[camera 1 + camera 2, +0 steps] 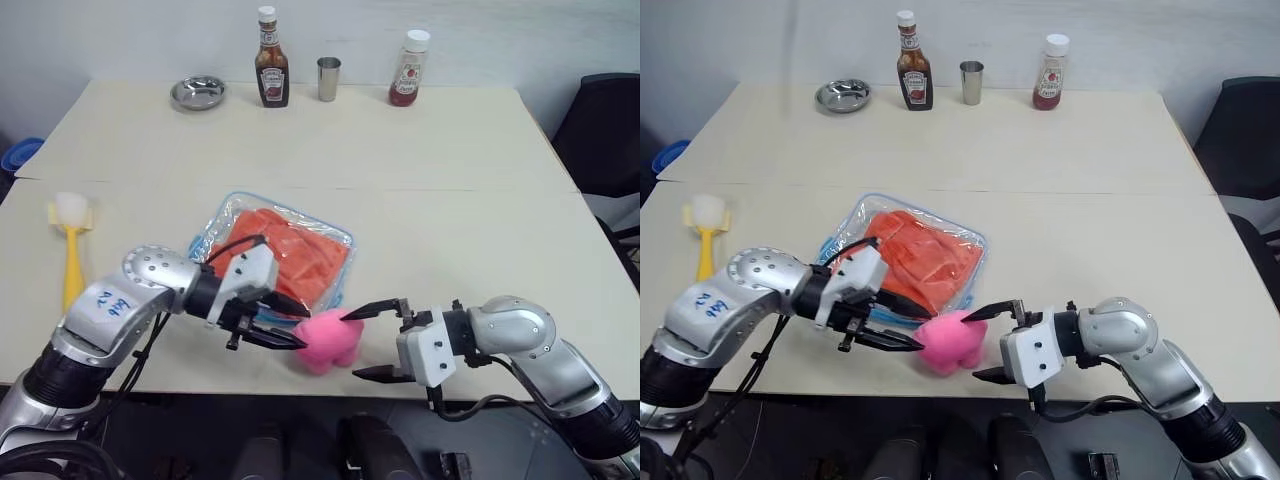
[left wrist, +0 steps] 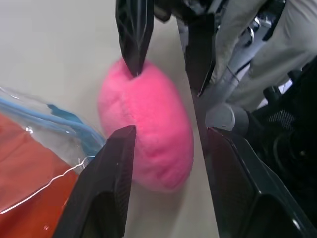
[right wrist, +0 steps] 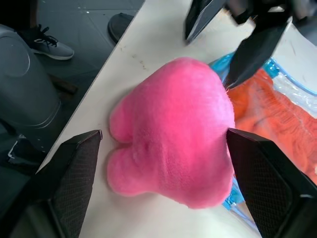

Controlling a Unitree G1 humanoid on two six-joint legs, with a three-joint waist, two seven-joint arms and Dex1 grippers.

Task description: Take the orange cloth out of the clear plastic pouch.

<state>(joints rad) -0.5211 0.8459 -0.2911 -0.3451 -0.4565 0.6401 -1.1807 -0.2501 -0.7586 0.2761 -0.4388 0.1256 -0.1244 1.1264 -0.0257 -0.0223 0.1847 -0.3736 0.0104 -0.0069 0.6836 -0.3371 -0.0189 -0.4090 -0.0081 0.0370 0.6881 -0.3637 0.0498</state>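
One clear plastic pouch (image 1: pixel 232 222) on the table, one orange cloth (image 1: pixel 290 255) inside it, one pink plush toy (image 1: pixel 328 340) at its near corner. At the upper middle of the frame stand two sauce bottles, a dark one (image 1: pixel 271 72) and a red one with a white cap (image 1: pixel 409 69), with one metal cup (image 1: pixel 328 79) between them and one shallow metal dish (image 1: pixel 197 93) to their left. One yellow-handled brush (image 1: pixel 70 245) lies at the left edge.

The pouch sits a little left of centre, lying flat, turned diagonally: its long axis runs from upper left to lower right, and the cloth fills most of it, crumpled, sealed in by the blue edging.

Two grippers meet low in the frame. The left gripper (image 1: pixel 272 322) comes in from the lower left, its fingers parted, one tip over the pouch's near edge and the other beside the toy. The right gripper (image 1: pixel 374 343) reaches in from the lower right, jaws spread wide either side of the toy, its upper fingertip right at the pink fluff, nothing clamped.

The surface is a pale beige table (image 1: pixel 480 220), two tops butted together with a seam across the middle. Behind is a plain light wall, a dark chair (image 1: pixel 605 135) at the right edge, and something blue (image 1: pixel 18 155) at the far left.
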